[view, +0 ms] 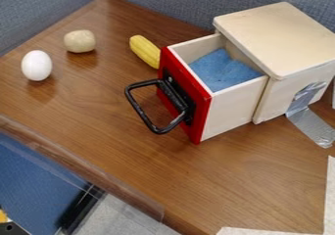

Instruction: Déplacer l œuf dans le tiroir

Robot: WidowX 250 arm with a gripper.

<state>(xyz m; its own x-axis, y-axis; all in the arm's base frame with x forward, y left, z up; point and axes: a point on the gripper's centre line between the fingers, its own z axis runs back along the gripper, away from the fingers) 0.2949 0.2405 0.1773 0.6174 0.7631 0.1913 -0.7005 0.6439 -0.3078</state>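
Well, egg [36, 65], potato [80, 41] beside, handle [173, 95] fronting drawer [229, 109]

Lower left corner of frame: small black piece [9, 228], dark surface, small round spots, holes or screws, cannot tell which; cut off by frame edge. Yellow patch [3, 216] just above. Too little visible to tell whether either belongs to robot's body.

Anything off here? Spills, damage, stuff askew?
No spill or breakage visible. One oddity: wrinkled silver tape runs from the wooden box onto the table, probably a makeshift anchor. The drawer is pulled open, likely intended for the egg.
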